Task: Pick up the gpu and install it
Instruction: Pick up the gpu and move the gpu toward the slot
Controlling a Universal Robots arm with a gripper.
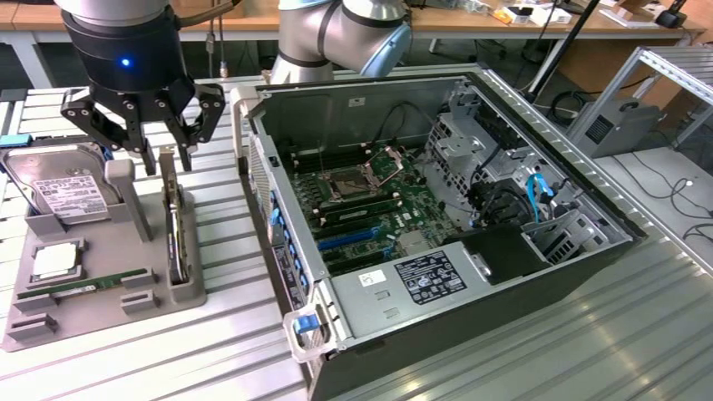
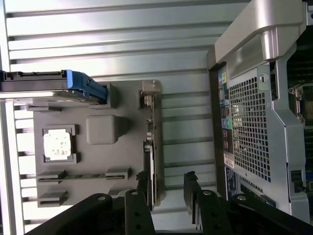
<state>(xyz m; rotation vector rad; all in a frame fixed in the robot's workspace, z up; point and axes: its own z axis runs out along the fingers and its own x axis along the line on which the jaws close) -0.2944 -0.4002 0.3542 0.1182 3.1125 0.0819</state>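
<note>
The gpu (image 1: 173, 219) is a thin black card with a silvery end, standing on its edge in a slot of the grey holder tray (image 1: 103, 319) at the exterior view's left. My gripper (image 1: 165, 153) hangs right over the card, open, one finger on each side of it. In the wrist view the gpu (image 2: 153, 142) appears edge-on, running between the two black fingertips (image 2: 143, 186) and closer to one of them. My gripper (image 2: 166, 191) holds nothing. The open computer case (image 1: 579, 251) lies beside the tray, its motherboard (image 1: 379, 200) exposed.
The tray (image 2: 98, 164) also carries a silver hard drive (image 1: 65, 194), a processor chip (image 1: 53, 262) and a green memory stick (image 1: 83, 286). A grey post (image 1: 125, 196) rises close to the card. The case's perforated wall (image 2: 249, 132) stands nearby on the slatted metal table (image 1: 557, 351).
</note>
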